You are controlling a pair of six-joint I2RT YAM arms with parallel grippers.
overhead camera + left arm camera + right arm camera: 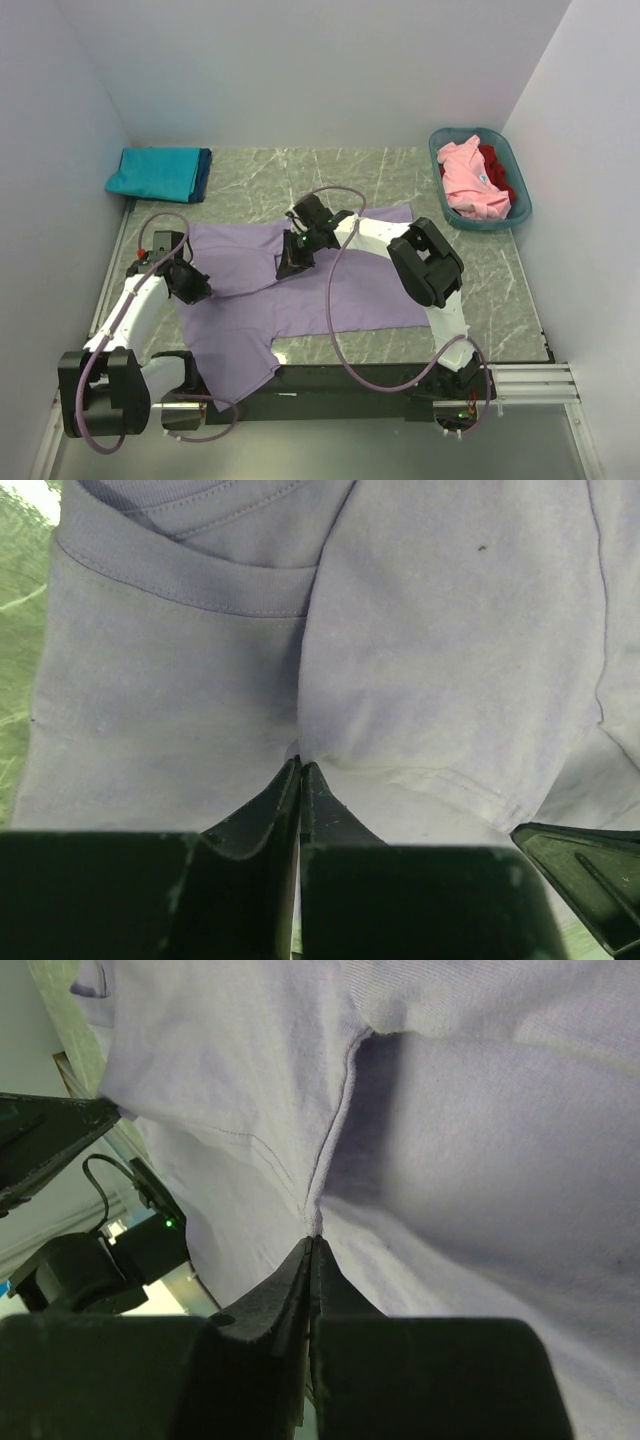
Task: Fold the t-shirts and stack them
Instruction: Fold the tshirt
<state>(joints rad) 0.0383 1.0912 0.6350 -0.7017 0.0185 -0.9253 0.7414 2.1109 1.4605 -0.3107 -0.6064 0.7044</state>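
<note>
- Seeing a large soft lavender-purple t-shirt [300, 290] spread mostly flat on the grey-green marbled tabletop [490, 270], with its near-left part reaching onto the black base rail [340, 385].
- Left gripper [190, 283], a black two-finger pincer: down on the lavender-purple t-shirt's left edge.
- On the left wrist view [300, 763]: tips pressed together, a ridge of the purple cloth [180, 710] pinched between them, and a ribbed collar band visible just beyond.
- Right gripper [293, 262], same black build: over the lavender-purple t-shirt's upper middle, slightly left of centre.
- On the right wrist view [314, 1240]: tips closed tight on a seam of the same cloth [480, 1160], fabric bunched and lifted off the tips.
- Both pincers on the same garment, apart from each other, right one further in than left.
- Folded teal cloth t-shirt [155, 172]: far-left of the lavender-purple t-shirt, well apart, with a dark blue t-shirt [205, 170] showing at its right side.
- Teal-blue plastic basket [447, 140]: far-right of the lavender-purple t-shirt, not touching it.
- Inside it: crumpled pink t-shirt [470, 185] on top, red t-shirt [497, 170] partly buried behind.
</note>
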